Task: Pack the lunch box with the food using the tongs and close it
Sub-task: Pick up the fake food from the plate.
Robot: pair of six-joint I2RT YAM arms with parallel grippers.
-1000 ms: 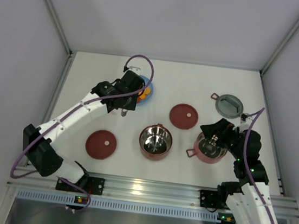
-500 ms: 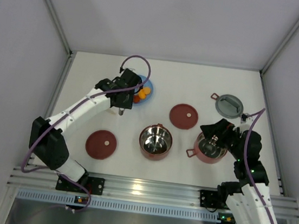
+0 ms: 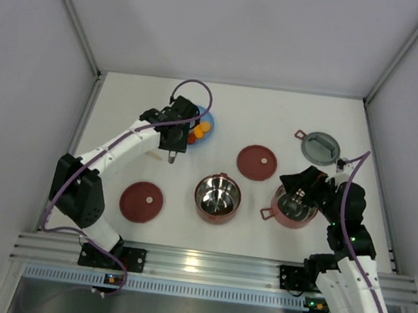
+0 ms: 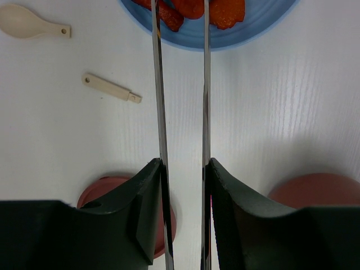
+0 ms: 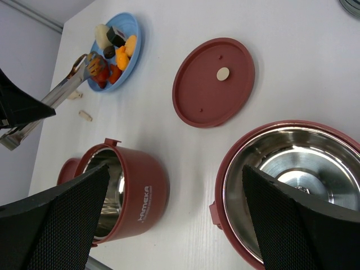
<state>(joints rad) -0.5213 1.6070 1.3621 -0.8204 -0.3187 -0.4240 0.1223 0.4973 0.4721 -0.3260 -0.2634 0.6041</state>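
Upper left of centre in the top view, the silver tongs are clamped between the black fingers of the left tool, which presses both arms into a narrow V. Their tips reach over the rim of the blue plate, in among the food: red, orange and black pieces and one pale one. Whether the tips pinch a piece, I cannot tell.

Lower centre, the middle bowl of the lunch box stands uncovered, its steel inside showing. The right bowl stands beside it, also uncovered, under the right tool, which is spread wide and holds nothing. One maroon disc lid lies flat above and between the bowls, the second disc lid at lower left, and the grey top lid at upper right, all apart on the white tabletop. A beige spoon and a beige stick lie at the upper left of the left wrist view.
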